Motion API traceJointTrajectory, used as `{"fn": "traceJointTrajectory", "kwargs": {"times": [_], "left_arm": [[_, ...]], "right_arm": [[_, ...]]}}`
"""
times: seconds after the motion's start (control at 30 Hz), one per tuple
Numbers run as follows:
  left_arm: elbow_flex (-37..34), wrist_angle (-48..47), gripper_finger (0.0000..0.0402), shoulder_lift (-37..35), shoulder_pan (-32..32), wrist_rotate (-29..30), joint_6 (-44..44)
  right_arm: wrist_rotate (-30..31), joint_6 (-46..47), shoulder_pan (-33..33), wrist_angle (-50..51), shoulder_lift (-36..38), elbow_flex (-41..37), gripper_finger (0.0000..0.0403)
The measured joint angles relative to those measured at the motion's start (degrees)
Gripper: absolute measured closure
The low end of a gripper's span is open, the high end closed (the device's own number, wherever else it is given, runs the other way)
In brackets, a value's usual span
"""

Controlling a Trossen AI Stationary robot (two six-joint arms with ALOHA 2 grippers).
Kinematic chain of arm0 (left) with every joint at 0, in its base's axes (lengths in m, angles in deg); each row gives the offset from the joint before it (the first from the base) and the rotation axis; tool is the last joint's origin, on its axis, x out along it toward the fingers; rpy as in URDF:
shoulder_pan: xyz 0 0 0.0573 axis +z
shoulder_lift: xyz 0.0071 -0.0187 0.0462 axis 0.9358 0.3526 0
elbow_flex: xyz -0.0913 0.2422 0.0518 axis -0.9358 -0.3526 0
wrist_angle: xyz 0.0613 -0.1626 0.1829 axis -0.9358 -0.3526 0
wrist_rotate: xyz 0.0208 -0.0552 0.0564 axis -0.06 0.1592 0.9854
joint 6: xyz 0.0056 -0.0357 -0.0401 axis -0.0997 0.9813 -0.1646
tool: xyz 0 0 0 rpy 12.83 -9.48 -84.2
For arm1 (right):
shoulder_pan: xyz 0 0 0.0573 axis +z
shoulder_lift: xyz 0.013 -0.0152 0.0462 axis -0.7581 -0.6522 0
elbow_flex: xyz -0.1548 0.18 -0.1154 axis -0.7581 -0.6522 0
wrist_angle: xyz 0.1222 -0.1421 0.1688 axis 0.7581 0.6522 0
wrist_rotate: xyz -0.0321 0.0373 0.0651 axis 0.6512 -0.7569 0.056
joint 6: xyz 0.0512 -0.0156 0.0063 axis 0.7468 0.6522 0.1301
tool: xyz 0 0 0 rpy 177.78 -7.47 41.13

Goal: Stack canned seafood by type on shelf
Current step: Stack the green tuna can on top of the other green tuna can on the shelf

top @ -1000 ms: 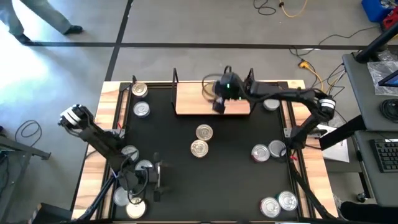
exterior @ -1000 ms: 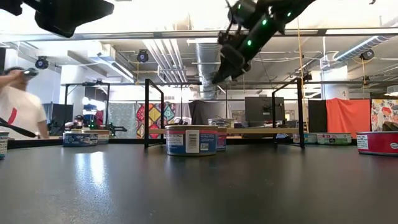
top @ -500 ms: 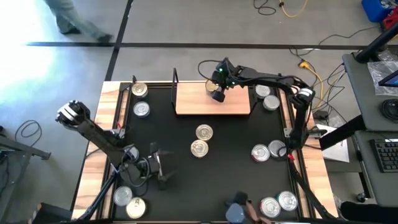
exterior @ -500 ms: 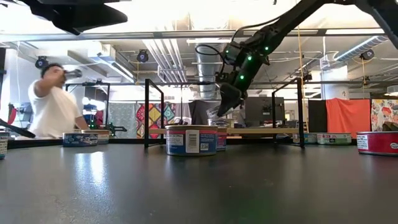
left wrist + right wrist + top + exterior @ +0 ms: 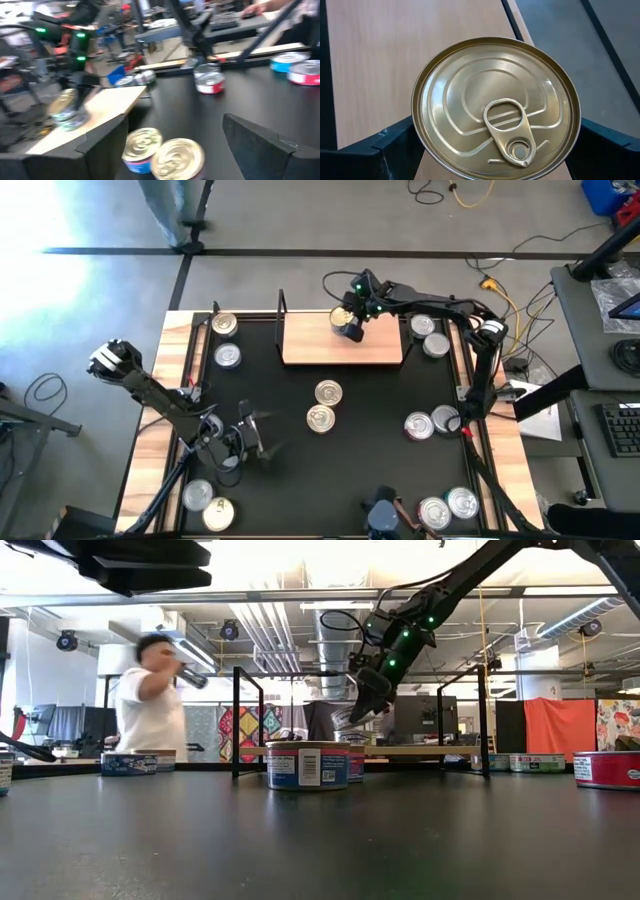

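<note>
My right gripper (image 5: 348,323) is over the far edge of the light-wood shelf (image 5: 320,348) and is shut on a gold-lidded tin (image 5: 495,107). In the low view the tin (image 5: 345,720) hangs tilted a little above the shelf board (image 5: 420,750). My left gripper (image 5: 260,443) is open and empty above the table's near left part. Its fingers show wide apart in the left wrist view (image 5: 175,125). Two gold-lidded tins (image 5: 328,392) (image 5: 320,418) stand on their bases at mid-table. My right gripper pinches the tin's round side wall (image 5: 417,125) between its two fingers, one finger (image 5: 390,150) on each opposite side. The fingers come slanting down from the table's right. The tin is lifted clear over the shelf, tilted, with its lid and pull ring facing the wrist.
Other tins stand about the table: two at the far left (image 5: 224,325), two far right beside the shelf (image 5: 428,335), two at mid-right (image 5: 430,423), two near right (image 5: 447,508) and some near left (image 5: 208,504). Black wire posts (image 5: 239,720) end the shelf. A person (image 5: 155,705) stands beyond the table.
My right gripper has gone down and toward the table's far edge, and now hangs low over the shelf's far part. My left gripper has moved only a little and is still over the table's near left part.
</note>
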Motion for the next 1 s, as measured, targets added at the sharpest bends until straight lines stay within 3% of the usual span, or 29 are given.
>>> {"fn": "traceJointTrajectory", "kwargs": {"times": [0.3,0.43,0.63,0.87,1.0], "left_arm": [[0.0,3.72,0.0093,-0.04,0.31,2.81,-2.4],[0.0,7.34,0.0093,-0.02,4.29,2.17,-1.94],[1.75,7.02,0.0093,-0.07,16.57,-19.24,-1.33],[10.54,-8.19,0.0093,0.03,30.63,-26.15,-3.45],[13.01,-9.22,0.0093,1.17,37.06,-33.35,-4.92]], "right_arm": [[-0.08,-5.4,0.02,1.16,0.02,0.0,0.0005],[0.04,-6.45,0.02,1.14,0.04,0.0,0.0004],[0.02,-9.63,-0.29,1.18,0.09,-0.02,0.0003],[-3.21,-16.05,-1.43,1.27,0.11,-0.07,0.0003],[-6.46,-17.15,-2.45,0.24,-0.49,-0.09,0.0003]]}}
